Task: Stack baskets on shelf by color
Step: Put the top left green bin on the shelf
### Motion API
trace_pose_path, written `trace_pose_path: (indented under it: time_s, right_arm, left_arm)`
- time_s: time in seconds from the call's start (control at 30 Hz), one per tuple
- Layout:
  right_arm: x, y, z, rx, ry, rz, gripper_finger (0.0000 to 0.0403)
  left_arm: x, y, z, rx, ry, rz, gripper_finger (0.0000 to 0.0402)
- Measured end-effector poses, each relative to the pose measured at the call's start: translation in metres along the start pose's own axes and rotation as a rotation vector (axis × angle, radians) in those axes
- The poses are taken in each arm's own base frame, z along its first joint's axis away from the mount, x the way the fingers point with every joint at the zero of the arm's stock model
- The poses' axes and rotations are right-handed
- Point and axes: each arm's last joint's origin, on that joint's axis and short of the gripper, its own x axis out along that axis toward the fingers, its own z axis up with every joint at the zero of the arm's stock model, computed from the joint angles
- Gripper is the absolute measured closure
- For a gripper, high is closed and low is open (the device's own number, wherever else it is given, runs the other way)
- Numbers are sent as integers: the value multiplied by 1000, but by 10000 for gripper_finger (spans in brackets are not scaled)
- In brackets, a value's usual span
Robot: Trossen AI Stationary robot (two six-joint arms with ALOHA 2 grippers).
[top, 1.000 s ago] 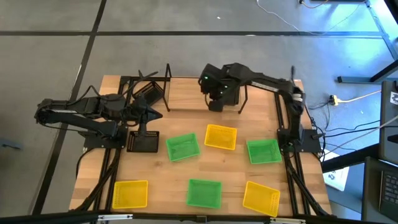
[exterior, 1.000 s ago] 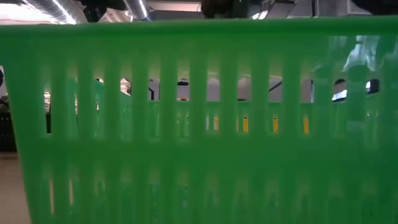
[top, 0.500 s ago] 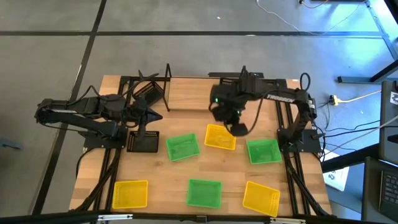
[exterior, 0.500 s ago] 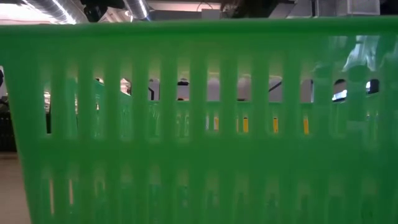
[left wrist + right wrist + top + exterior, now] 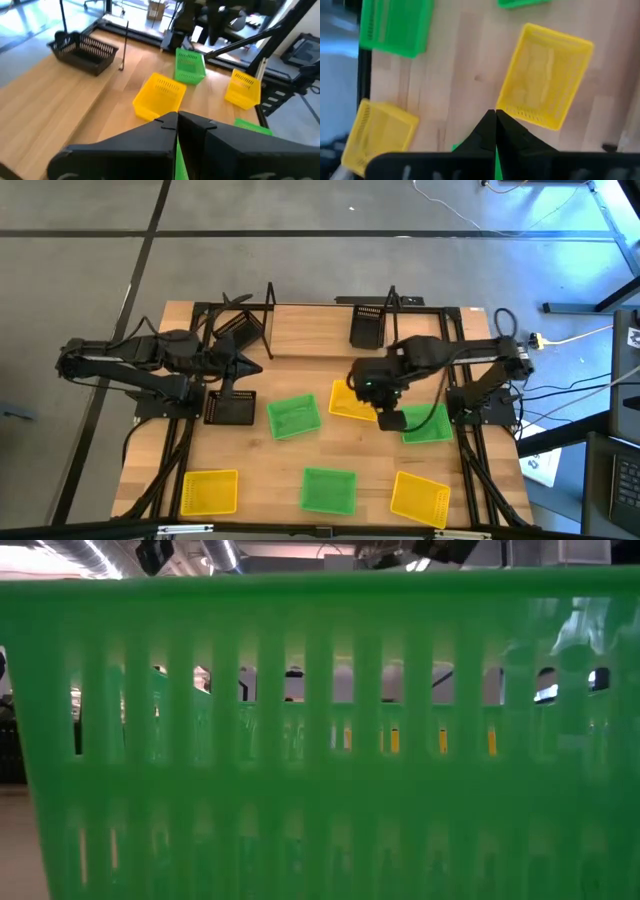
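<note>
Floor [image 5: 300,270]: grey, smooth, crossed by dark seam lines; one long seam runs across behind the table, another runs diagonally at the far left. Bluish light patch on the floor at far right. Table [image 5: 300,330]: pale wood planks, dark frame rails along both sides. White cable [image 5: 450,205] loops on the floor at the far side. Yellow cable [image 5: 575,337] and black leads lie on the floor right of the table. Dark stand leg [image 5: 590,305] at right edge. Low view, above: silver duct [image 5: 95,555] and ceiling lights. Left wrist view: bright windows beyond the table, cardboard box [image 5: 159,8] on the floor.
</note>
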Motion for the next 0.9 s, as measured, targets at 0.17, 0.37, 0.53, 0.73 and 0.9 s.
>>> trace_pose_path:
  time_s: [0.17, 0.37, 0.53, 0.73, 0.9]
  right_arm:
    - [-12, -1, -21, 115, -139, -79, 403]
    - [-20, -4, -44, 189, -255, -123, 403]
    - [-19, -6, -55, 201, -258, -160, 403]
    - [-19, -6, -57, 149, -253, -167, 403]
    - [-19, -6, -57, 153, -254, -167, 403]
  left_arm:
    - [5, -7, 21, 79, 88, 31, 401]
    - [36, -10, 27, 66, 375, 155, 400]
    - [64, -10, 17, 36, 522, 170, 386]
    - [94, -11, 4, 19, 608, 197, 346]
    - [117, -10, -12, 90, 704, 207, 321]
